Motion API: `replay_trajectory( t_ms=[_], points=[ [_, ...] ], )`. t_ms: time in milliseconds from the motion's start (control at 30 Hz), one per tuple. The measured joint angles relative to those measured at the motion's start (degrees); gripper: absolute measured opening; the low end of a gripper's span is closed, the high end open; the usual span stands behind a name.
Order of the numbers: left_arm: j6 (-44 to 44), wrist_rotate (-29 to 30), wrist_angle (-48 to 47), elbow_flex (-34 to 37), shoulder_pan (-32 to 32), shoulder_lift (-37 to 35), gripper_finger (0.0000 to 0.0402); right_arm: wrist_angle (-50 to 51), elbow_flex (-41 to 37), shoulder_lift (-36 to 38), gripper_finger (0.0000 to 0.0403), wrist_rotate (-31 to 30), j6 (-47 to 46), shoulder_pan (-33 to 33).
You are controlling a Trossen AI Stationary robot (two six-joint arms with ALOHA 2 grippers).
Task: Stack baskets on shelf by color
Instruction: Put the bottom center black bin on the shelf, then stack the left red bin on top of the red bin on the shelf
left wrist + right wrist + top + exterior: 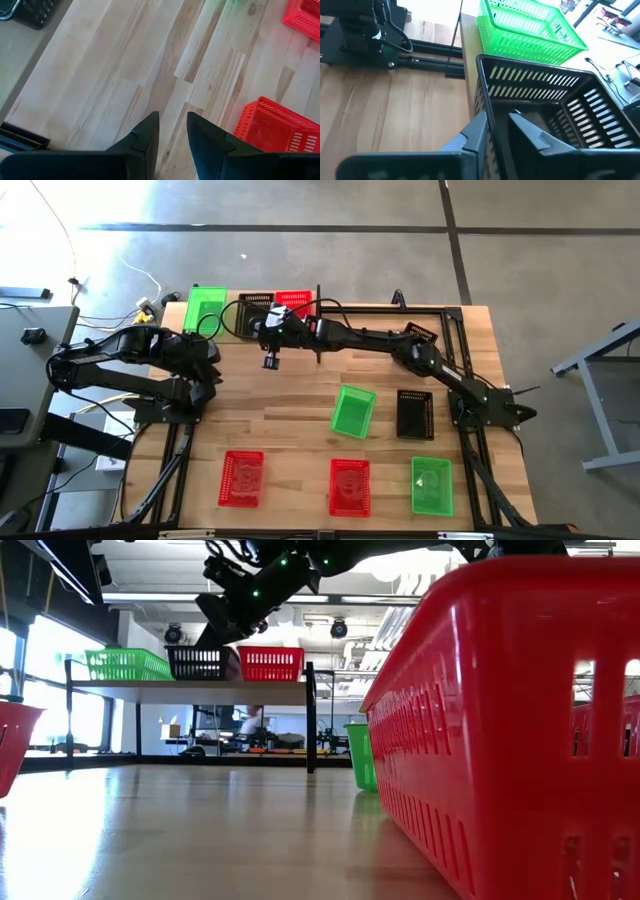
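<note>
Up on the shelf (190,691) sit green, black and red baskets. Right gripper (497,125) straddles the black basket's (555,110) rim, fingers slightly parted. Left gripper (172,132) hovers part-open over the table (125,75).

3 baskets (255,312) sit side by side on the shelf (200,692). 6 more baskets (352,410) lie on the tabletop (280,430) in front of it.

Shelf (232,332) at 12 o'clock holds green basket (205,308), black basket (254,312), red basket (294,302) in a row, upright. On the tabletop: green (352,410), black (415,414) centre-right; red (242,478), red (349,486), green (431,486) toward 6 o'clock.
</note>
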State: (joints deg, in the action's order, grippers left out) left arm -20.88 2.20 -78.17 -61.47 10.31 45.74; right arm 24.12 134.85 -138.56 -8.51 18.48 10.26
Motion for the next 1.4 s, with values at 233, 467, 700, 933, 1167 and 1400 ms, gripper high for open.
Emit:
replay_trajectory(
  t_ms=[233,467,700,933,1167,1400],
  points=[
    [0.00,0.00,0.00,0.00,0.01,0.00,0.0090,-1.46,0.00,0.00,0.0078,-0.02,0.00,0.00],
    [0.00,0.00,0.00,0.00,0.02,0.00,0.0090,-3.61,0.11,0.28,0.0078,-0.48,-0.35,-0.61],
    [0.02,-0.02,-0.02,0.00,0.00,-0.04,0.0090,-1.96,0.15,1.80,0.0078,-8.61,0.01,-2.96],
    [0.03,-0.39,-0.02,0.00,0.00,0.00,0.0093,0.60,0.20,5.23,0.0078,-13.34,-1.81,-4.91],
    [-2.39,-0.92,-0.17,0.00,0.00,0.00,0.0139,6.11,0.20,7.52,0.0078,-22.12,-5.47,-5.08],
    [-6.35,-2.40,-0.24,0.00,0.00,-0.02,0.0197,12.62,0.20,11.71,0.0078,-24.03,-12.44,-5.18]
  ],
)
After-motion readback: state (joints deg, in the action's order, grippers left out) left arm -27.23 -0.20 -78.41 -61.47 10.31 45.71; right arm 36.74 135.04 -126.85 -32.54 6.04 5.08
